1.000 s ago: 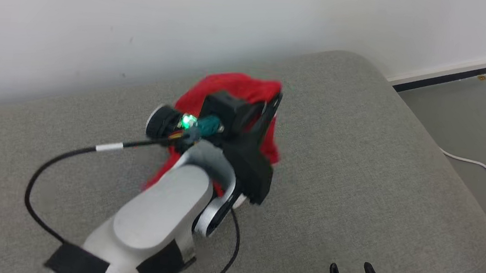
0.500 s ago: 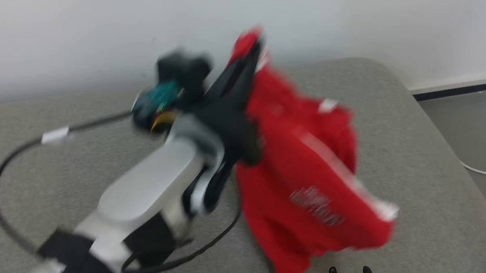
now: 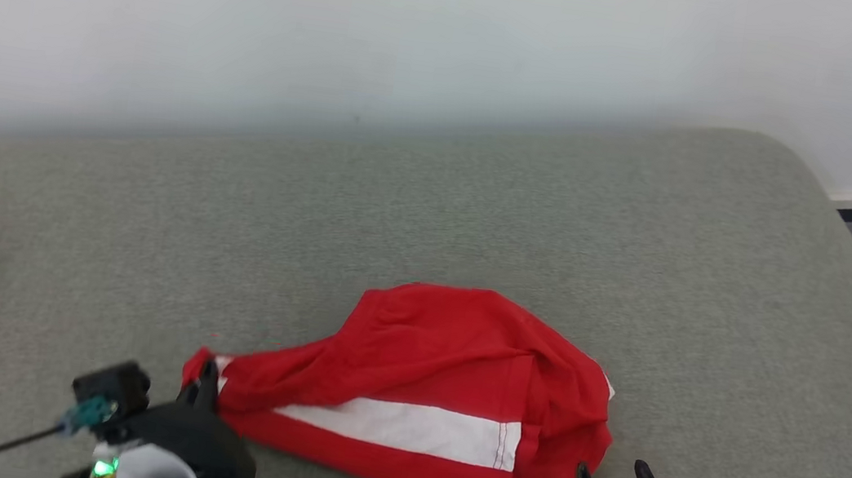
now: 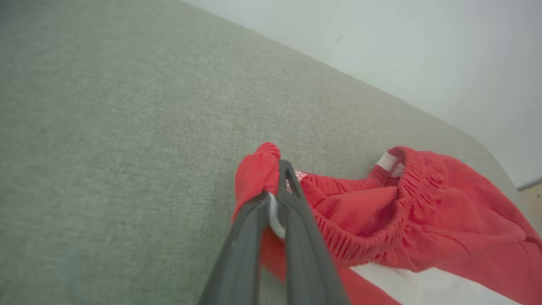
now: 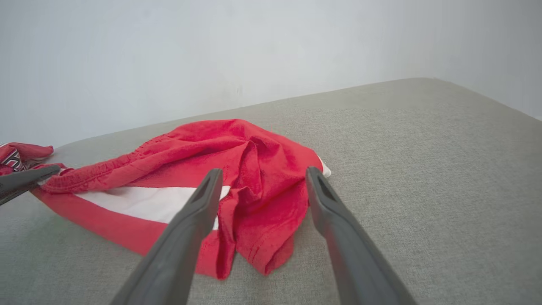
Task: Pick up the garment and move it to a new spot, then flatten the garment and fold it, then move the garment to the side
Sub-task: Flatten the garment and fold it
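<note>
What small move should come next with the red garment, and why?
Probably ease the open right gripper forward and close on the garment at its bunched end. The left gripper is shut on its gathered edge and the cloth lies crumpled on the cushion, so a second hold could pull it flat.

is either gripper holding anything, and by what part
The left gripper is shut on the red garment, pinching a bunched corner at the end of its elastic waistband. The right gripper is open, holding nothing.
</note>
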Motion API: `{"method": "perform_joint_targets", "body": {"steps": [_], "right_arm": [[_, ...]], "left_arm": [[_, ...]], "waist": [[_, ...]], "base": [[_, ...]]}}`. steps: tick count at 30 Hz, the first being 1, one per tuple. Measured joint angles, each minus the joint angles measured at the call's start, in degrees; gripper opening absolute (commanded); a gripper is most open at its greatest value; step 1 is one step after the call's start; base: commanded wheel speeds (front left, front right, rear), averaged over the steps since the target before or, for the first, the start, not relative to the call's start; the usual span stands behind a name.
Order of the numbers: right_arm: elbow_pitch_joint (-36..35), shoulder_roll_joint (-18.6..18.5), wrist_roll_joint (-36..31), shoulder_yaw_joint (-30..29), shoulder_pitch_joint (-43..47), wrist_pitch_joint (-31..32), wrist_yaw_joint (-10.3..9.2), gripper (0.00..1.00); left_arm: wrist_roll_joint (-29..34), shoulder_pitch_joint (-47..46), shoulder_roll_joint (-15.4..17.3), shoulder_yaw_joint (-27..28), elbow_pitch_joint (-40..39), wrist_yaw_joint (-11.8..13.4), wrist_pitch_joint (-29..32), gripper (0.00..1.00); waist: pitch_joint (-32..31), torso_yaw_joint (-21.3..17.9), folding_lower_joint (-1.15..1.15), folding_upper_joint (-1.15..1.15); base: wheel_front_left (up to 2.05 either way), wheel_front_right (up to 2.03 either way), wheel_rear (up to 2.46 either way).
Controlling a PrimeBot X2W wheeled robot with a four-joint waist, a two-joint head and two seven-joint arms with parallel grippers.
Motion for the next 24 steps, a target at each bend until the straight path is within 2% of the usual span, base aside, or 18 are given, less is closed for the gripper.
{"method": "perform_joint_targets", "body": {"steps": [1, 2, 8, 15, 19, 24], "right_arm": [[0.02, 0.00, 0.05, 0.10, -0.05, 0.00, 0.00, 1.00], [0.04, 0.00, 0.09, 0.27, -0.09, 0.00, 0.00, 1.00], [0.30, 0.01, 0.16, 0.91, -0.10, 0.03, 0.00, 1.00], [0.34, 0.01, 0.03, 0.86, 0.21, 0.45, 0.00, 1.00], [0.32, 0.01, -0.02, 0.85, 0.59, 0.54, 0.00, 1.00], [0.20, 0.01, -0.03, 1.15, 0.59, 0.60, 0.00, 1.00]], "left_arm": [[-0.47, 1.25, -0.03, 0.73, -0.23, 0.00, 0.00, 0.28], [-0.93, 2.42, -0.08, 1.32, -0.42, 0.01, -0.01, 1.00], [-2.52, 7.63, 0.12, 5.11, -3.10, 0.93, -0.07, 1.00], [-2.49, 10.97, 3.76, 7.60, -9.53, 4.50, 0.53, 1.00], [1.49, 10.74, 7.08, 2.33, -15.19, 4.97, 5.55, 1.00], [7.49, 3.96, 8.70, -5.72, -18.84, 5.91, 15.68, 1.00]], "waist": [[0.08, 0.49, 0.00, 0.00], [0.14, 0.93, 0.00, 0.00], [-0.01, 1.87, 0.00, 0.00], [-0.87, 0.88, 0.00, 0.00], [-1.29, 0.01, 0.00, 0.00], [-1.42, -0.99, 0.00, 0.00]], "base": [[0.00, 0.00, 0.00], [0.00, 0.00, 0.00], [0.00, 0.00, 0.00], [0.00, 0.00, 0.00], [0.00, 0.00, 0.00], [0.00, 0.00, 0.00]]}}
